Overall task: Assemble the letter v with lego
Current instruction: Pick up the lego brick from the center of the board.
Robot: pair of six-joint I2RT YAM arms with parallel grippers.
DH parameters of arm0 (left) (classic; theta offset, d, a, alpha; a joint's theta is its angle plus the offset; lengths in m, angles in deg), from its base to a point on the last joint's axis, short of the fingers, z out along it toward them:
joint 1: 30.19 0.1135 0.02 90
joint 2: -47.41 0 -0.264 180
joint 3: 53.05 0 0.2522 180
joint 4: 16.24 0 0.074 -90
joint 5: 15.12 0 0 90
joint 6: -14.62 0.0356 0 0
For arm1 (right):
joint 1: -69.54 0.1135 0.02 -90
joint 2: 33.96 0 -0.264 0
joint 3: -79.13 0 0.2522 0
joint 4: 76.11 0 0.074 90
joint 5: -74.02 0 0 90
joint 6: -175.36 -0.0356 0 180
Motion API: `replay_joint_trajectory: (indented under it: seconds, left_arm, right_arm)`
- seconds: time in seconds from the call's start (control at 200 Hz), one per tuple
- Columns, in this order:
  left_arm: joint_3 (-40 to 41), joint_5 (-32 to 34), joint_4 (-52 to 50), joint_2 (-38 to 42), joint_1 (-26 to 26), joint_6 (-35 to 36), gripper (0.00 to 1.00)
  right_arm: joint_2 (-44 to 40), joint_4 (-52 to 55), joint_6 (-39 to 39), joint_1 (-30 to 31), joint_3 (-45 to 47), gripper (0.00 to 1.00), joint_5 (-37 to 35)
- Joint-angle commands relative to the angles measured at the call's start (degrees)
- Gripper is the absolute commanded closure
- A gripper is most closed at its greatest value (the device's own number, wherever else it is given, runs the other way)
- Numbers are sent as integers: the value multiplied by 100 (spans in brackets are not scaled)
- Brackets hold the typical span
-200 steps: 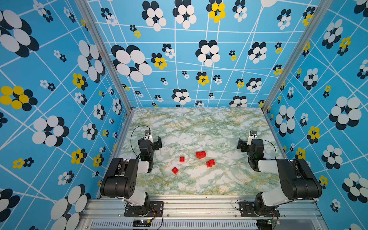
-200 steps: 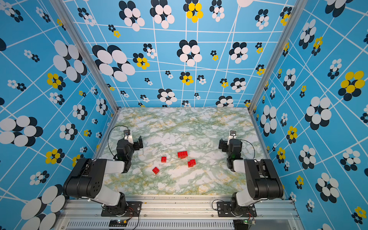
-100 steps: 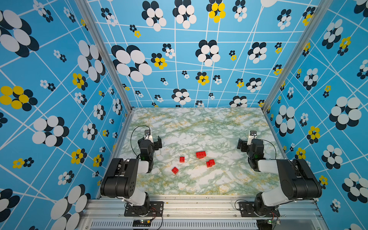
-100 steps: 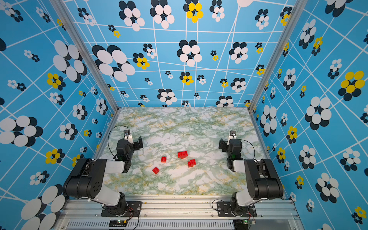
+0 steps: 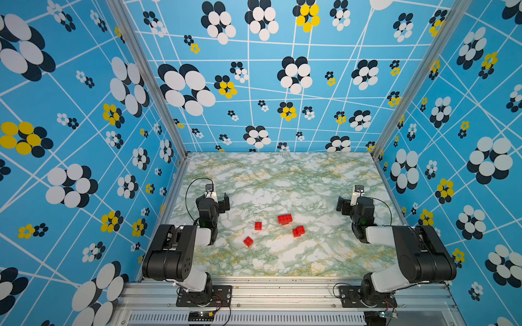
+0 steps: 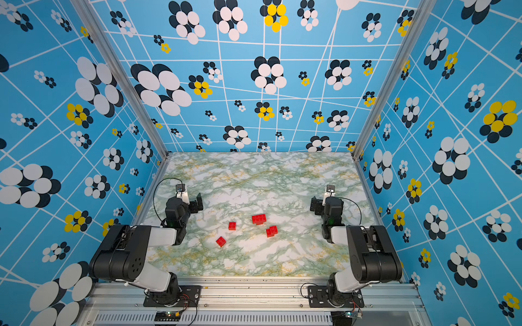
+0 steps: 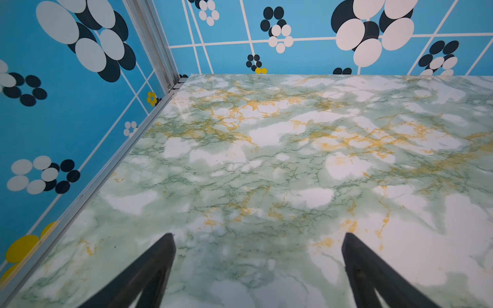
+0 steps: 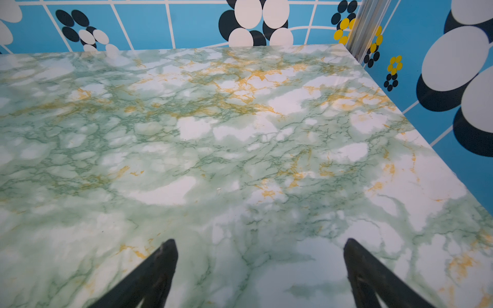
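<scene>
Several red lego pieces lie loose and apart on the marble tabletop, seen in both top views: a small brick [image 5: 258,225], a wider stepped cluster [image 5: 284,219], another cluster [image 5: 298,231] and a tilted brick [image 5: 248,241]. The letter v is out of view. My left gripper [image 5: 219,198] is raised above the table near the left wall, well left of the bricks, open and empty. On the far side of the pieces, my right gripper [image 5: 348,201] is also open and empty. The left wrist view [image 7: 258,236] and right wrist view [image 8: 260,241] show spread fingertips over bare marble, with no lego.
Blue flower-patterned walls [image 5: 84,169] enclose the marble tabletop [image 5: 282,175] on three sides, with aluminium posts [image 5: 175,135] at the back corners. The arm bases are bolted to a metal rail [image 5: 282,290] along the front edge.
</scene>
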Motion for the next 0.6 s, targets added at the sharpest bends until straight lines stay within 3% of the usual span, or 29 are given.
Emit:
replay_joint_trajectory:
  seconds: [0.0,0.08,0.135,0.255,0.325,0.45,0.595]
  left_arm:
    - [-603,294,-1541,1125,-156,-22,0]
    - [-1138,365,-2715,1974,-208,-758,2]
    - [-1679,420,-4048,2288,-395,-1230,2]
    - [-2246,385,-5613,2476,-1270,-2100,8]
    - [-2446,160,-6191,2323,-1867,-2587,13]
    - [-2516,-312,-6553,1812,-2849,-3603,18]
    - [-2243,-1042,-5703,1269,-3446,-4717,23]
  right_arm:
    - [-437,598,-33,-44,-332,1,-20]
    - [-952,3010,-119,30,-1353,1,-181]
    - [-1064,4408,-294,112,-1995,1,-424]
    - [-1214,6650,-782,451,-2909,4,-853]
    - [-1264,7614,-1069,844,-3172,7,-756]
    - [-1348,8554,-1339,1578,-3269,9,-206]
    - [-1262,9251,-1408,2425,-3356,11,333]
